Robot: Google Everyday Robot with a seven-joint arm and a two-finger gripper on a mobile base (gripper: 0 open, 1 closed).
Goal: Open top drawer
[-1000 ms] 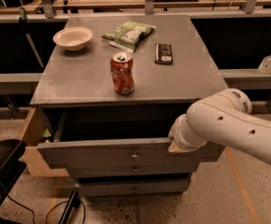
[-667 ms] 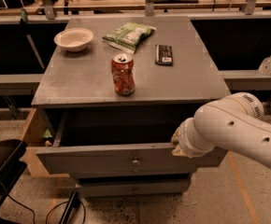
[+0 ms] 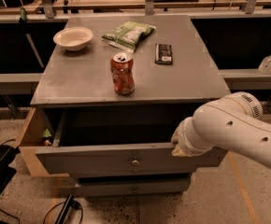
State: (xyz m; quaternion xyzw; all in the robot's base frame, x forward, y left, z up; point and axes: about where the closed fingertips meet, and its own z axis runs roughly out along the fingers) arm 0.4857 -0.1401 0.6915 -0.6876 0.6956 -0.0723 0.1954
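The top drawer [image 3: 98, 158] is the wide grey drawer under the cabinet top, pulled out towards me, with a small round metal knob [image 3: 135, 162] at the centre of its front. Its inside is dark and looks bare. My white arm comes in from the right. The gripper [image 3: 178, 143] is at the upper right of the drawer front, at its top edge, and is mostly hidden behind the wrist. A narrower grey drawer [image 3: 131, 187] sits shut below.
On the cabinet top [image 3: 79, 85] stand a red soda can [image 3: 122, 73], a white bowl [image 3: 73, 37], a green chip bag [image 3: 127, 33] and a dark bar [image 3: 163, 53]. A wooden box [image 3: 29, 135] stands at the left. Cables lie on the floor at the lower left.
The drawer has come further out towards me. The arm and gripper have drawn back with it, towards the lower right.
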